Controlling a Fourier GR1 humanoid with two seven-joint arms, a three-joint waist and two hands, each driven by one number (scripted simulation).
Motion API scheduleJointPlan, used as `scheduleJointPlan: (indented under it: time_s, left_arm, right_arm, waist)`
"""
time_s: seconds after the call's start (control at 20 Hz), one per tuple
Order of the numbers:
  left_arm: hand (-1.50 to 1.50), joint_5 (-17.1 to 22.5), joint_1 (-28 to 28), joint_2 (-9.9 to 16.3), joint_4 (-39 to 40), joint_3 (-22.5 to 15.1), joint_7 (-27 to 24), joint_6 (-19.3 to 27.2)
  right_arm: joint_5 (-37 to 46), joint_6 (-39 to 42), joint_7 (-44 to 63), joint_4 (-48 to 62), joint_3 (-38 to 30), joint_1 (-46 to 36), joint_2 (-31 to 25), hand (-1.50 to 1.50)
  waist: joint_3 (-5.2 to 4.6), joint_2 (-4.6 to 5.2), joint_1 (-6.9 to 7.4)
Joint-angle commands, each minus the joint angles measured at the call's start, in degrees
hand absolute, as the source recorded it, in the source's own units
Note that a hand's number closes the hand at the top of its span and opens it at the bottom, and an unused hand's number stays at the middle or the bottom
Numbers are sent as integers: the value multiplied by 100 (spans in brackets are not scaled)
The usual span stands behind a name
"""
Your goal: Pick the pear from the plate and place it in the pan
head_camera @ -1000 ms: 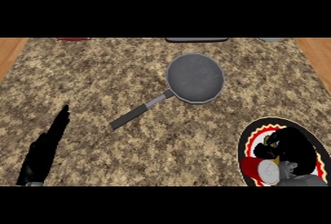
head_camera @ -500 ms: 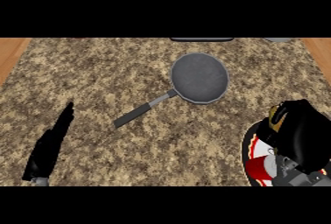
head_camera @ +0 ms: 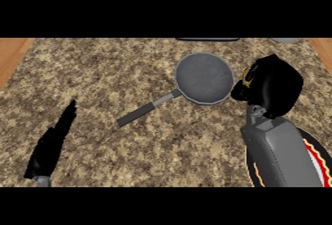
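Observation:
The grey pan (head_camera: 204,78) lies on the speckled counter, its dark handle (head_camera: 146,110) pointing to the lower left. My right hand (head_camera: 272,88) hovers just right of the pan's rim with its fingers curled. A yellowish sliver of the pear (head_camera: 248,75) peeks out at the hand's left side; the rest is hidden in the grasp. The dark plate (head_camera: 315,154) with its red and yellow rim sits at the lower right, mostly covered by my right forearm. My left hand (head_camera: 52,145) rests at the lower left, fingers straight.
A dark flat object (head_camera: 207,39) and a grey object (head_camera: 285,40) sit along the counter's far edge. Wood shows beyond the counter at the upper left (head_camera: 13,52) and upper right.
My right hand has risen from the plate and travelled up and left toward the pan, fingers curled round the pear. The left hand has barely moved.

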Motion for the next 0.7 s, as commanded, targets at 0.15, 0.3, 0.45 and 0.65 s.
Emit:
scheduleJointPlan:
  time_s: [0.15, 0.3, 0.45, 0.65]
  left_arm:
    - [0, -19, -132, -25, 95, -51, 6, -111]
    - [0, -21, -317, -27, 148, 14, -82, -94]
    - [0, -120, 22, -193, -122, -209, 18, -39]
    - [0, -51, -310, -51, -48, -75, 213, -172]
  right_arm:
    - [-542, -1536, -427, 2348, -1264, -1216, 276, 150]
    - [-730, -2045, -743, 3463, -1527, -1611, 406, 150]
    - [-957, -2226, -1080, 4519, -1885, -2103, 232, 150]
    - [-1101, -2466, -1547, 5715, -2091, -2354, 179, 150]
  waist:
    - [10, 70, 123]
    - [9, 83, 156]
    - [11, 85, 222]
    - [14, 123, 271]
